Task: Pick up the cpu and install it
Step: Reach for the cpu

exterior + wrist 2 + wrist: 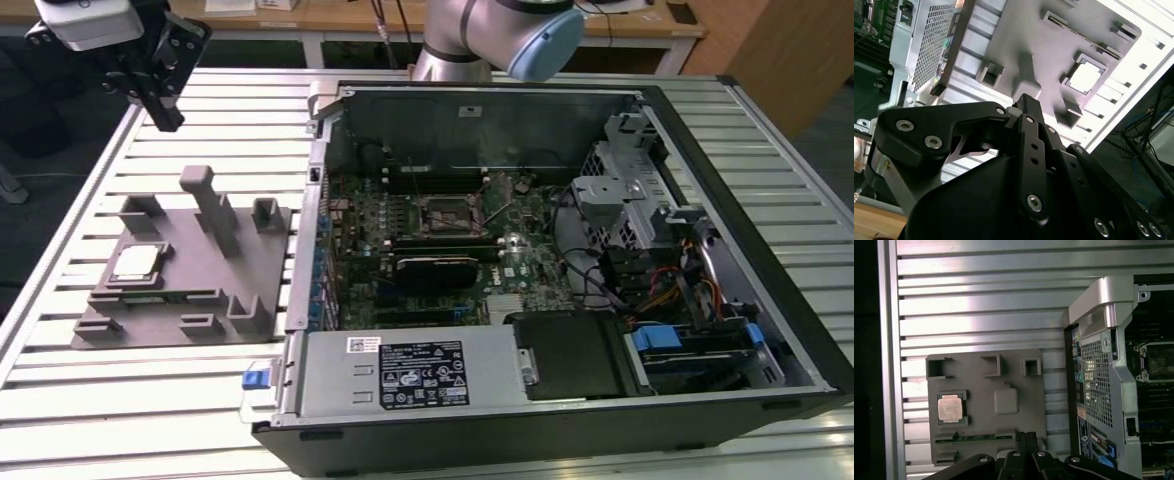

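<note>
the gripper (166, 120) hangs above the slatted aluminium table (134, 410) at the exterior view's left, well apart from the cpu (138, 262). in the first wrist view its fingers (1020, 442) are pressed together on nothing. the cpu lies flat in a square pocket of the grey fixture tray (979, 385), beside the open computer case (534, 250). the first wrist view looks down on the motherboard's socket (1156, 360). the exterior view adds the power supply's label (424, 375), too small to read, and a wooden bench (334, 15) behind.
</note>
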{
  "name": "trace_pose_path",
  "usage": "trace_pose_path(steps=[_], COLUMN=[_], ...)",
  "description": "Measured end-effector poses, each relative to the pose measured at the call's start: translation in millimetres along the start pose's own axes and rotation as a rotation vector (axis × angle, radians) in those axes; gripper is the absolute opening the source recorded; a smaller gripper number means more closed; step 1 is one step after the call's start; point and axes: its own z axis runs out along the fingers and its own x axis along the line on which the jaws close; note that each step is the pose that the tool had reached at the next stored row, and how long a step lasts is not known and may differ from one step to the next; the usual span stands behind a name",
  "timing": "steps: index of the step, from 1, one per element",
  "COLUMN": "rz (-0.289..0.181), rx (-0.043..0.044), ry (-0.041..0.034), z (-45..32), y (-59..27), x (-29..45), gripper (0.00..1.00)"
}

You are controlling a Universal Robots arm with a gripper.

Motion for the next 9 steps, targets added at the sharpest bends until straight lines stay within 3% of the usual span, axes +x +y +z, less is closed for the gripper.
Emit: trace_pose_path(steps=[9], rz=[0.000], rx=[-0.0001], ry=[-0.0001], z=[-0.3], y=[-1.1], x=[14.0], gripper=[0.11])
